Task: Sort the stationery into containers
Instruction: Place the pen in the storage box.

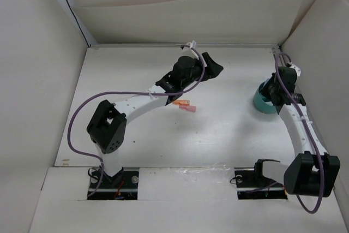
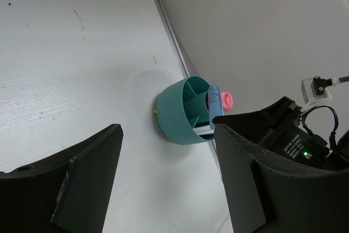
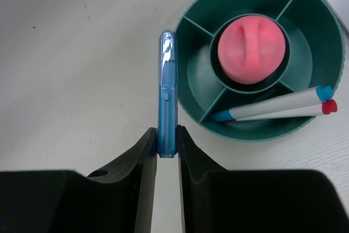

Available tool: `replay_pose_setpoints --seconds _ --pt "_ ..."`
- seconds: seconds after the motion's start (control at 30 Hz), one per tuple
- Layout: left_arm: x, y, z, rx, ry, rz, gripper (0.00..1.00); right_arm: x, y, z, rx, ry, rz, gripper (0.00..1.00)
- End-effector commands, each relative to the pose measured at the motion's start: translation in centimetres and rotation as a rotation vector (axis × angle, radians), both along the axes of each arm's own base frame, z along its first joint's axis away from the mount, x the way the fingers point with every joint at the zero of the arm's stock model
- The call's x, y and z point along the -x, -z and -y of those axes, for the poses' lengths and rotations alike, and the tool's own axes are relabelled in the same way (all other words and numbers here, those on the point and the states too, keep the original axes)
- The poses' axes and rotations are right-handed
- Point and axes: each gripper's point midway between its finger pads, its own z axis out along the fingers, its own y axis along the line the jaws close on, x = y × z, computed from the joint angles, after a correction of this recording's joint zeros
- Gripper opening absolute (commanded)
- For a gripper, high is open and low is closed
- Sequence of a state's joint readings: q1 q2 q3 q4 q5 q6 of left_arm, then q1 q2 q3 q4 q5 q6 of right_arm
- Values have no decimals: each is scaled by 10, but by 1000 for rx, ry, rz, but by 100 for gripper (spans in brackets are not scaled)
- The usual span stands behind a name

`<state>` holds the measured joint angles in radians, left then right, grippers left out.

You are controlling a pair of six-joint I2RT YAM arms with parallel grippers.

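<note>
Here the right hand [image 3: 167, 135] pinches the blue capsule [image 3: 167, 88] beside the organizer [image 3: 256, 135].

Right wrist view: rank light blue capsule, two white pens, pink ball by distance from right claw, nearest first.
1. Light blue plastic capsule: in the right claw.
2. Two white pens: round teal organizer's near compartment.
3. Pink ball: central hub.

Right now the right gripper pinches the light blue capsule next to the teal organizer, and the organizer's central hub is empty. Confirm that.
One thing is wrong: the central hub is not empty. A pink piece sits in it, as the right wrist view shows. The rest stands: the right gripper pinches the light blue capsule next to the teal organizer.
</note>
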<state>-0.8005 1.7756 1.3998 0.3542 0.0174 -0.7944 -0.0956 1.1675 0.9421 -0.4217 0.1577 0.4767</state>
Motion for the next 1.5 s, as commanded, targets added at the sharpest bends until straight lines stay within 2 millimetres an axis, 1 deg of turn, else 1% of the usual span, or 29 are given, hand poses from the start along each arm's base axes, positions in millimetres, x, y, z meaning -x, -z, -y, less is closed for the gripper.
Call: replay_pose_setpoints --seconds 0.0,0.03,0.1,0.2,0.23,0.3,0.37,0.4,0.43,0.47,0.53,0.57,0.63,0.67,0.7,0.83,0.87,0.9,0.97,1.0,1.03,1.07,1.2,1.23,1.27,1.3,1.33,1.37,1.47 --pt "0 -28 -7 45 3 59 65 -9 -19 13 -3 56 47 0" --pt "2 -24 -7 40 13 52 65 -6 -14 18 -18 62 38 0" --pt "4 -24 -6 40 22 51 65 -9 -12 21 -40 68 42 0" --pt "5 -24 -5 41 32 50 65 -7 -5 20 -82 56 37 0" --pt "5 -24 -5 41 32 50 65 -9 -7 20 -89 62 48 0" --pt "7 -24 -4 42 44 49 65 -7 -3 24 -75 83 38 0" --pt "8 -16 -2 37 54 41 65 -5 5 25 -84 85 19 0" --pt "9 -17 0 44 62 34 65 -5 5 25 -84 85 19 0" --pt "9 -17 0 44 62 34 65 -5 13 23 -95 76 -1 0" --pt "9 -19 0 50 62 41 65 -7 11 23 -93 76 9 0" --pt "11 -15 0 45 71 33 65 -9 13 24 -94 76 8 0" --pt "11 -10 0 39 71 26 65 -9 17 24 -89 71 -6 0" --pt "12 -17 -1 51 72 40 65 -12 20 23 -95 64 -9 0" --pt "13 -13 -2 45 72 33 65 -15 21 21 -104 53 -14 0" --pt "13 -13 -2 45 72 33 65 -18 23 20 -110 46 -13 0" --pt "13 -13 -2 45 72 33 65 -18 26 18 -118 38 -21 0" --pt "12 -17 -1 51 72 40 65 -20 28 19 -118 38 -21 0" --pt "12 -17 -1 51 72 40 65 -18 32 18 -120 38 -30 0" --pt "12 -17 -1 51 72 40 65 -20 30 18 -131 30 -18 0" --pt "12 -17 -1 51 72 40 65 -18 34 19 -144 28 -26 0" --pt "11 -12 0 45 72 33 65 -20 32 17 -149 18 -15 0" --pt "13 -12 1 46 82 32 65 -18 35 16 -166 11 -21 0" --pt "13 -12 1 46 82 32 65 -17 37 18 -192 12 -13 0" --pt "13 -12 1 46 82 32 65 -16 40 14 -204 1 -21 0" --pt "12 -14 1 52 82 39 65 -15 37 14 -202 0 -12 0" --pt "13 -10 1 46 82 32 65 -15 37 16 -209 0 -10 1" --pt "13 -10 1 46 82 32 65 -13 40 15 -219 8 -17 1" --pt "13 -10 1 46 82 32 65 -13 37 15 -216 7 -7 1" --pt "13 -10 1 46 82 32 65 -13 36 15 -228 2 -4 4"
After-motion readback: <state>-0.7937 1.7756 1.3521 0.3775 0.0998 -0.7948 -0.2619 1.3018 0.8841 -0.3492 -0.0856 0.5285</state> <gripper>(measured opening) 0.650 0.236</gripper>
